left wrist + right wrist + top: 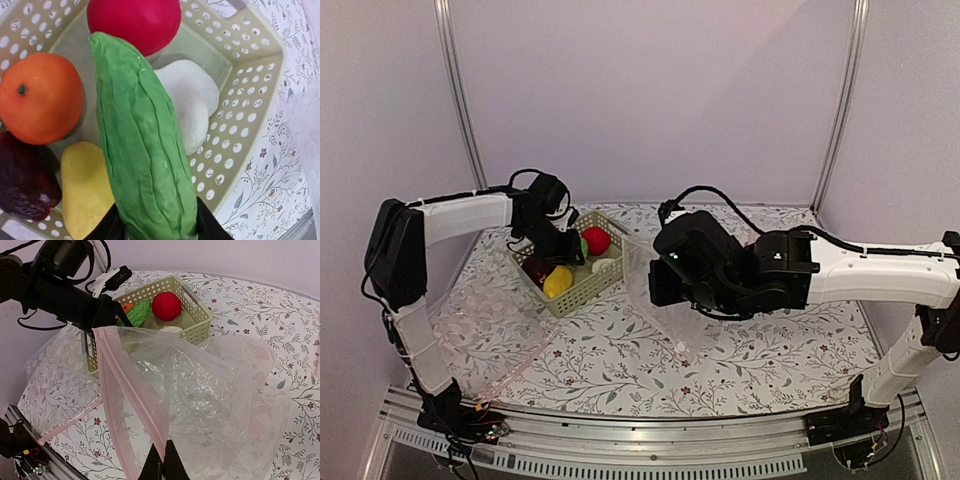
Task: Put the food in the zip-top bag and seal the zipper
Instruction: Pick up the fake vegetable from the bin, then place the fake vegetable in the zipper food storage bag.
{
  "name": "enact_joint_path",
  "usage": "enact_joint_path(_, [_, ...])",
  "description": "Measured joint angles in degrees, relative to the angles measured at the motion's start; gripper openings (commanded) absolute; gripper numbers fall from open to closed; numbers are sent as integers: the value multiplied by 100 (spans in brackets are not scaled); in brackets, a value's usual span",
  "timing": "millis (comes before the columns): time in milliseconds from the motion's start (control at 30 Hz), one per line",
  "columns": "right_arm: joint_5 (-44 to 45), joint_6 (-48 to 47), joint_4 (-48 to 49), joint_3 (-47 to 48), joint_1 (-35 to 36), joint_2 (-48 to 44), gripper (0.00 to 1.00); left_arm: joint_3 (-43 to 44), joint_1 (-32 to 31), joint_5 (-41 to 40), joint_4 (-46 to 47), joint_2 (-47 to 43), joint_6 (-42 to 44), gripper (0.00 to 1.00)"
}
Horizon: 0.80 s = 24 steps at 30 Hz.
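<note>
The green vegetable (pixel 145 150) looks matt and wrinkled, the zip-top bag (pixel 215 385) glossy clear plastic, the basket (pixel 245 115) perforated plastic.

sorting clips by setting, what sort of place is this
Probably a robot lab test cell, not a kitchen: plain walls enclose a floral-cloth table, two robot arms bolt to a metal rail, and the basket holds toy food.

Soft, even, pinkish light; faint shadow beside the basket (pixel 582 292). In the basket the close view is sharp, the red ball (pixel 134 22) slightly shiny. The bag (pixel 215 390) glints softly.
</note>
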Motion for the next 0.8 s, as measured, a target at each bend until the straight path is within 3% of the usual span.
enact_joint_path(333, [9, -24, 0, 2, -28, 0, 0, -238, 225, 273, 273, -986, 195, 35])
enact_joint_path(600, [24, -109, -2, 2, -328, 0, 0, -411, 162, 2052, 715, -2184, 592, 35])
enact_joint_path(800, [98, -166, -7, 2, -614, 0, 0, -411, -267, 3373, 822, -2387, 911, 35])
